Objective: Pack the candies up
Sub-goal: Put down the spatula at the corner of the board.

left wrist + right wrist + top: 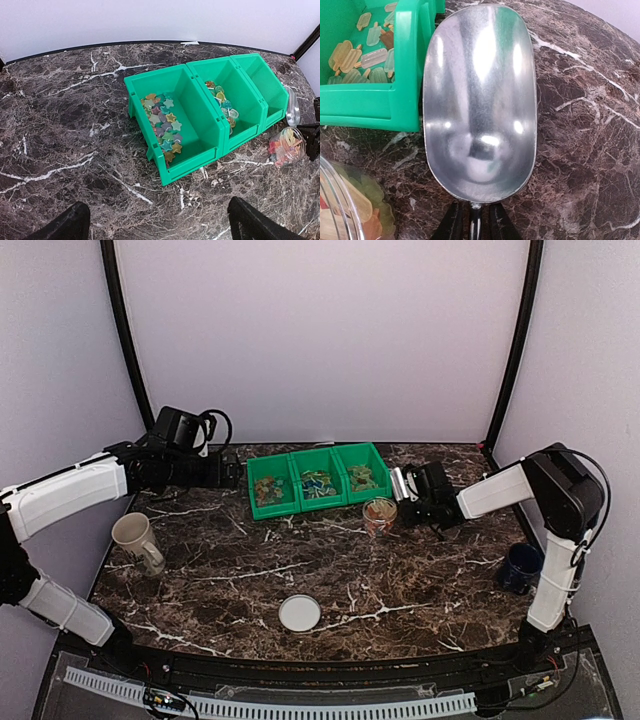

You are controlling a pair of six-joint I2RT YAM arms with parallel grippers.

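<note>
The candies lie in a green three-compartment bin: star-shaped ones in the left compartment, others in the middle one, ice-lolly shapes in the right one. More candies fill a clear jar standing in front of the bin's right end. My left gripper hovers open and empty over the table, just left of the bin. My right gripper flanks the handle of an empty metal scoop lying beside the bin's right wall. Thin dark gaps show beside the handle; the grip is unclear.
A cream mug stands at the left, a dark blue mug at the right by my right arm. A round white lid lies near the front middle. Black frame posts and pale walls enclose the marble table.
</note>
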